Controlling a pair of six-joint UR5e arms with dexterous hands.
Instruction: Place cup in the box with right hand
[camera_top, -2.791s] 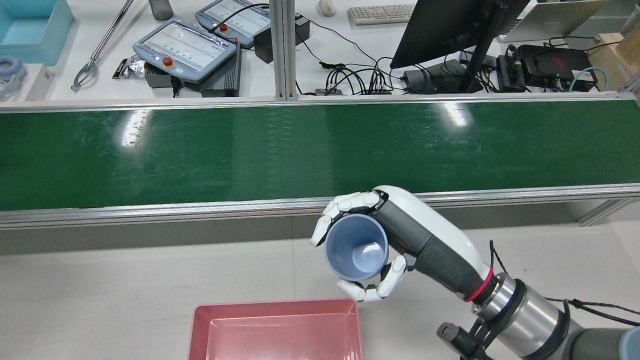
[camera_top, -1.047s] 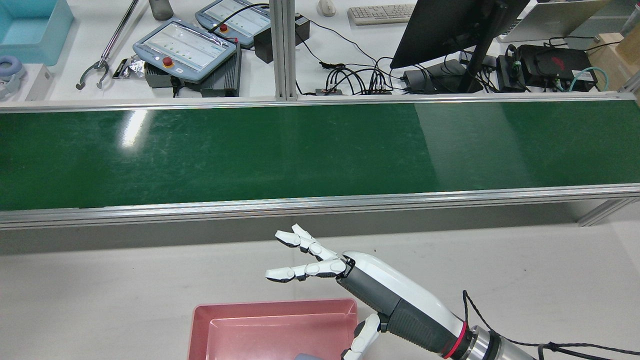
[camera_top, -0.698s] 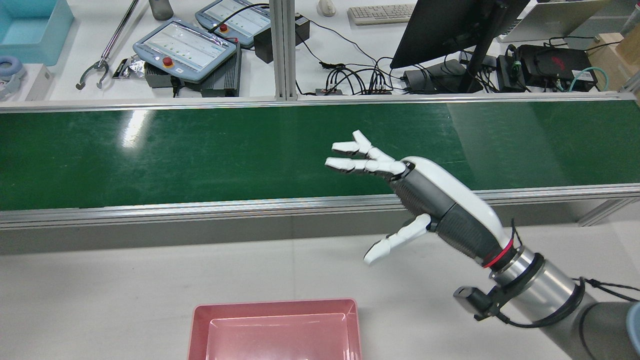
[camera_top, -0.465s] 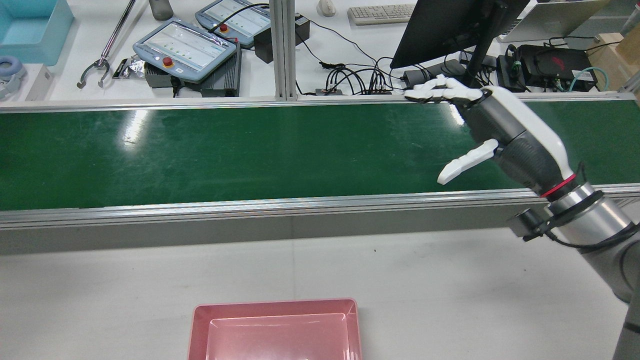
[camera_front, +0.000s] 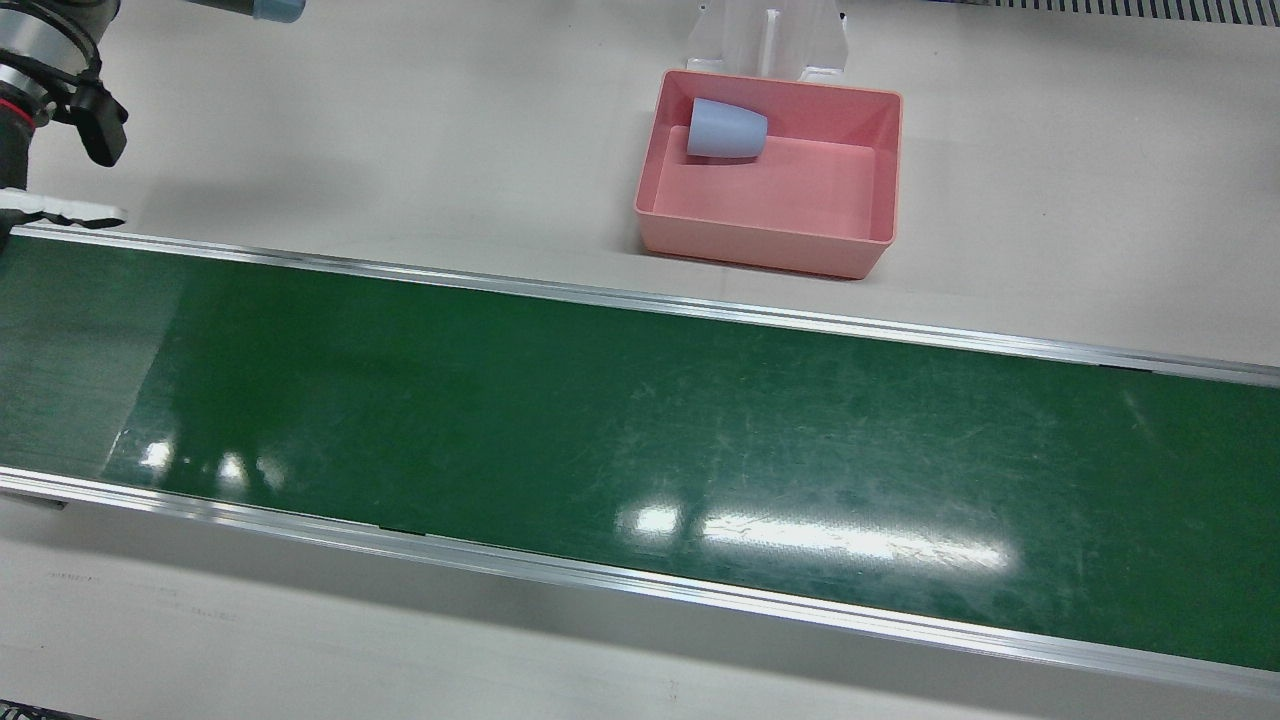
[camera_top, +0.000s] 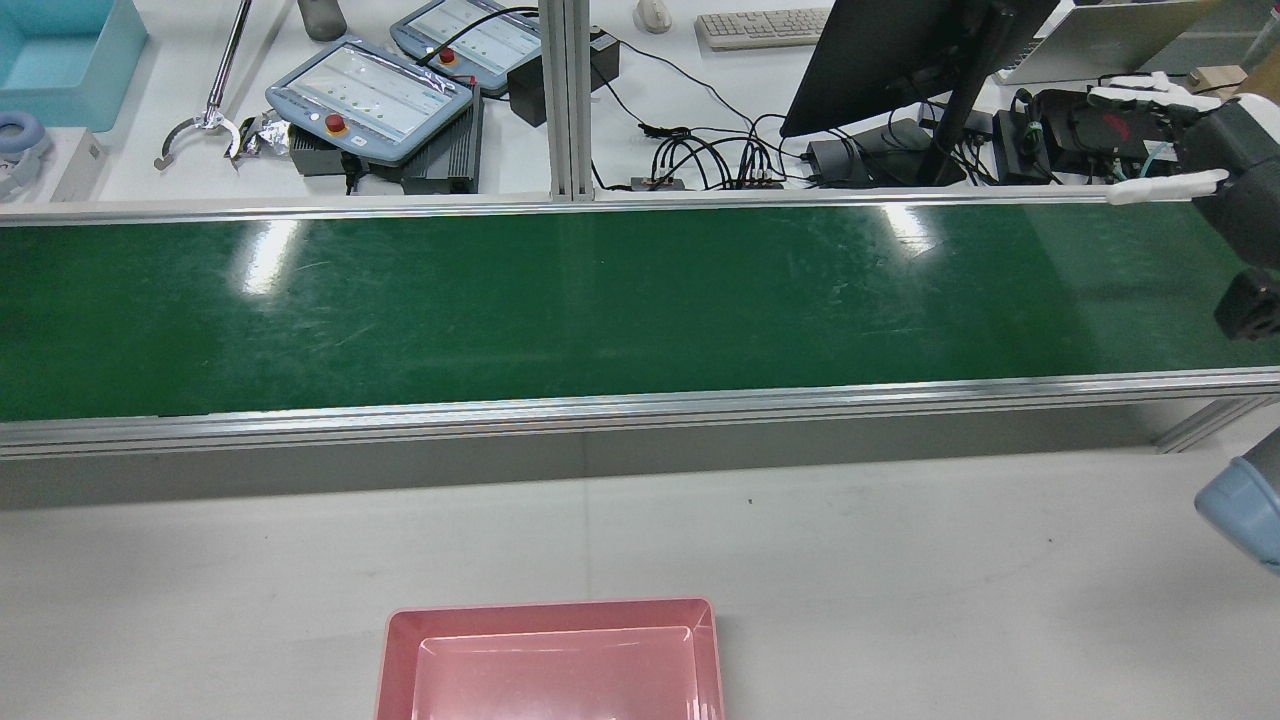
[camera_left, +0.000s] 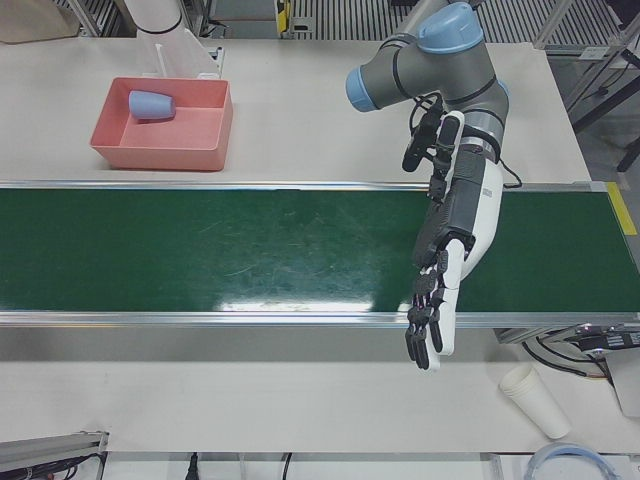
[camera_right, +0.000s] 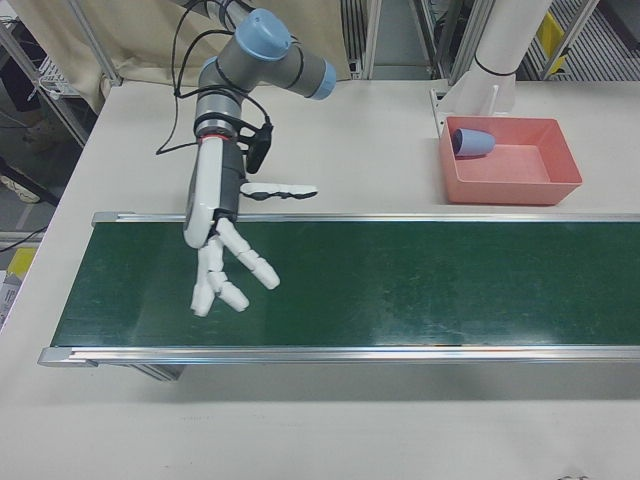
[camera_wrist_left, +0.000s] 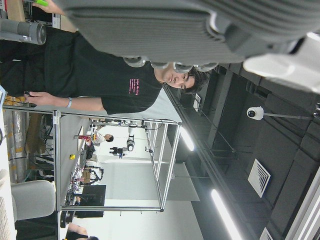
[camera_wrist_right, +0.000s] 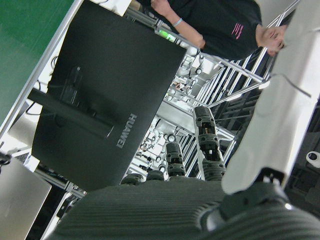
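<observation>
- The right robot hand (camera_right: 228, 255) is seen spread wide open and empty, fingers hanging over the belt (camera_right: 400, 285), with nothing touched.
- A few seconds earlier this robot hand was closed round the cup just beyond the box; soon after that it was already open beside the box rim, and since then it has been swung up and away across the belt to the far right of the rear view (camera_top: 1180, 140).
- The cup (camera_front: 726, 129) is now found on its side inside the box (camera_front: 860, 255), against the back wall near one corner, well apart from the robot hand.
- From this the release is judged done and the task essentially complete; only a retreat of the arm seems left.
- The left robot hand (camera_left: 435, 315) is seen open too, fingers extended past the belt's near edge, with nothing held.
- The box stands on the bench (camera_front: 400, 120), between the belt and the pedestal.
</observation>
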